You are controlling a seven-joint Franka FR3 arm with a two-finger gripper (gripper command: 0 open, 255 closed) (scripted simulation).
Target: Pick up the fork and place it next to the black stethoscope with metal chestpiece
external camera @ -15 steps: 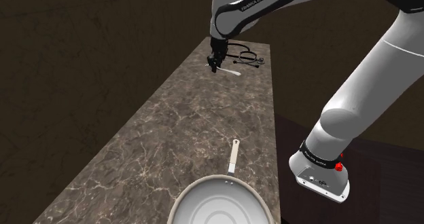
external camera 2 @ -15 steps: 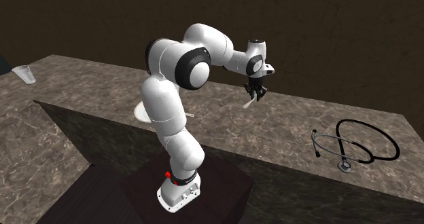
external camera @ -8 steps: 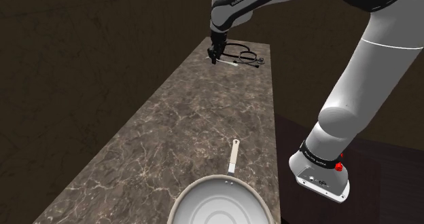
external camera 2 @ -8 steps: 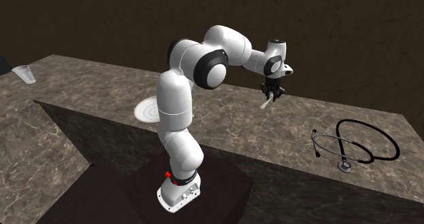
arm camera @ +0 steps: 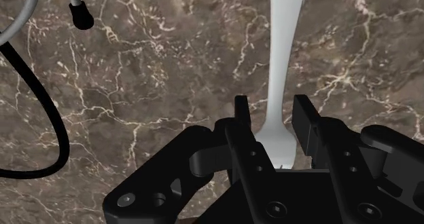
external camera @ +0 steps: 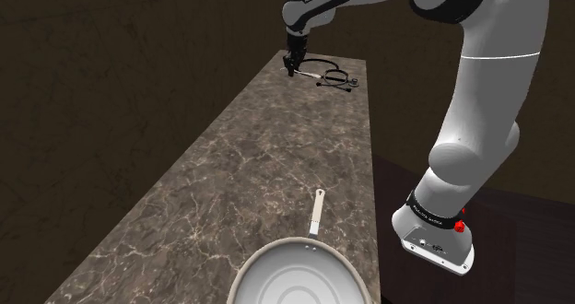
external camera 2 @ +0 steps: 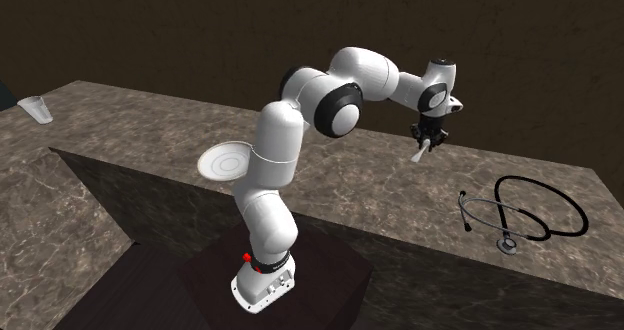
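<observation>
You have the white fork (arm camera: 282, 39) clamped between the two black fingers of the gripper (arm camera: 272, 121), and it juts out ahead of them over the brown marbled counter (arm camera: 156, 87). In the second exterior view the fork (external camera 2: 421, 154) hangs off the surface, with the black stethoscope (external camera 2: 520, 213) lying apart towards that view's right. In the shoulder view the gripper (external camera: 293, 64) is beside the stethoscope (external camera: 330, 75) at the counter's far end. A round pan (external camera: 295, 276) sits at the near end.
</observation>
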